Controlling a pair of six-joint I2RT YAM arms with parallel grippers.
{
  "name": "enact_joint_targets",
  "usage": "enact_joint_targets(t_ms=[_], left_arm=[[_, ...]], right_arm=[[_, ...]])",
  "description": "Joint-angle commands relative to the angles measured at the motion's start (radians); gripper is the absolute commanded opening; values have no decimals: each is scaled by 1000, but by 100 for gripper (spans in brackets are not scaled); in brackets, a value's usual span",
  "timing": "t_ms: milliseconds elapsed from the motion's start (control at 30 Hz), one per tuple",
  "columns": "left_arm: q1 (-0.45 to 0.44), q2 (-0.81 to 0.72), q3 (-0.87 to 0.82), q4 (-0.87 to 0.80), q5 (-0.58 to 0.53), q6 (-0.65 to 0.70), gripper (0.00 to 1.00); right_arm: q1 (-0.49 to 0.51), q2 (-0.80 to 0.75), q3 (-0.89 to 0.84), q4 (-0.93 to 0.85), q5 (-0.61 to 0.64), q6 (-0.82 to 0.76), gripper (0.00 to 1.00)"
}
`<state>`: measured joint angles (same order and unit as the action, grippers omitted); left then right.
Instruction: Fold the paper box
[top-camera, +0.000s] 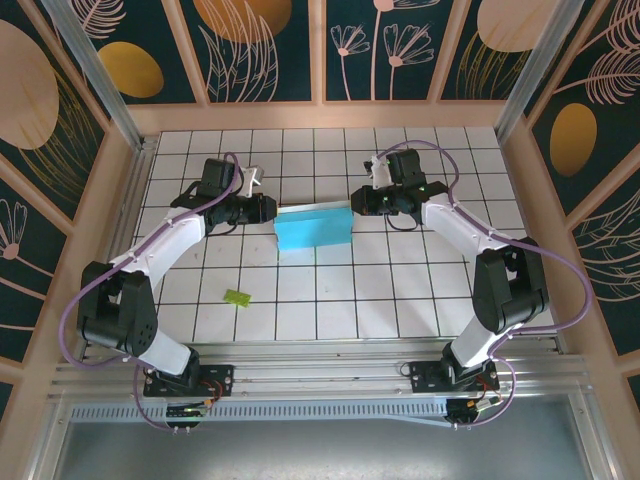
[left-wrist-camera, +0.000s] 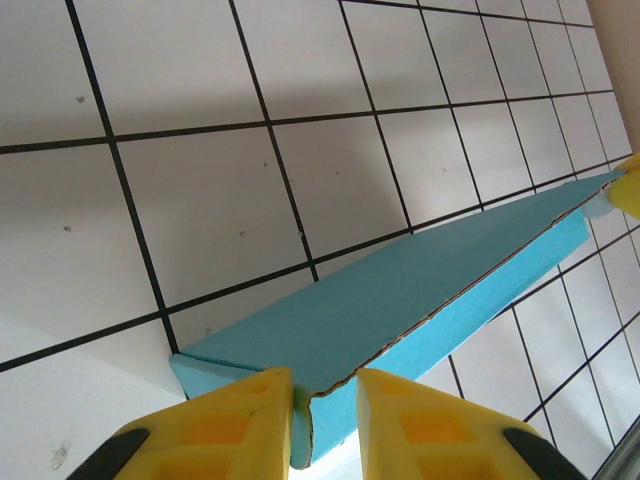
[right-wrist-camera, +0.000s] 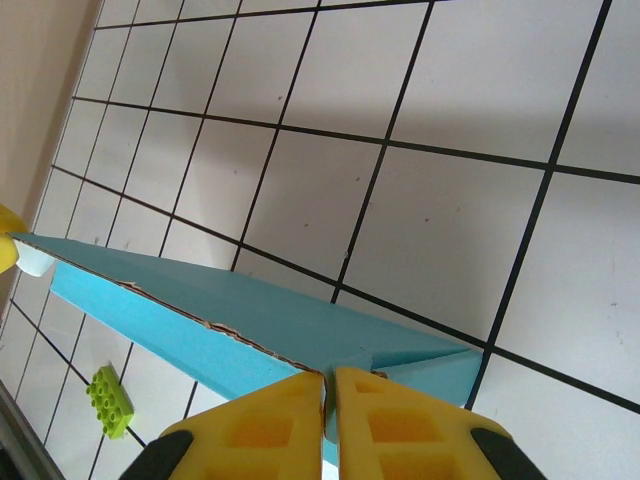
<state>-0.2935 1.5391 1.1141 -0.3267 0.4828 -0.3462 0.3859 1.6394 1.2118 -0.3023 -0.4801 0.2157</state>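
Top external view: the paper box (top-camera: 312, 229) is held in the air above mid-table, slightly toward the far side of the white gridded table (top-camera: 400, 290). It is turquoise, long axis left to right. The left end effector (top-camera: 270, 208) meets the box's left end and the right end effector (top-camera: 355, 200) meets its right end, with both arms reaching inward from the sides. A lime-green brick (top-camera: 237, 297) sits apart on the near-left part of the table, touching nothing.

Left wrist view: the left end effector (left-wrist-camera: 323, 395) is partly open around the near end of the paper box (left-wrist-camera: 400, 300). A torn-looking cardboard edge runs in between the yellow fingers (left-wrist-camera: 240, 420). The box stretches away diagonally to the upper right, turquoise on both visible faces. Its near corner is folded into a small triangle that hangs above the tiles. At the far tip a bit of yellow finger (left-wrist-camera: 630, 192) of the other arm touches it.

Right wrist view: the right end effector (right-wrist-camera: 328, 385) has its jaws almost together, grasping the near end of the paper box (right-wrist-camera: 260, 325). The box edge enters the narrow slit between the fingers (right-wrist-camera: 400, 430). The box runs off to the upper left, where a yellow finger (right-wrist-camera: 6, 252) meets its far end. The lime-green brick (right-wrist-camera: 108, 400) is visible on the tiles at lower left, separate from the box.
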Motion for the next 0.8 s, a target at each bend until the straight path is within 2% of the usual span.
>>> enact_joint_targets(t_ms=[0, 100, 500, 767], left_arm=[[-2, -16, -11, 14, 9, -22, 27], [-2, -31, -10, -11, -29, -7, 35], [-2, -28, -27, 0, -32, -23, 29], [-1, -38, -43, 14, -36, -20, 35]], right_arm=[[9, -13, -15, 23, -25, 4, 12], [8, -13, -15, 25, -20, 0, 12], [8, -9, -6, 22, -20, -4, 12], [9, -10, -5, 23, -20, -6, 12]])
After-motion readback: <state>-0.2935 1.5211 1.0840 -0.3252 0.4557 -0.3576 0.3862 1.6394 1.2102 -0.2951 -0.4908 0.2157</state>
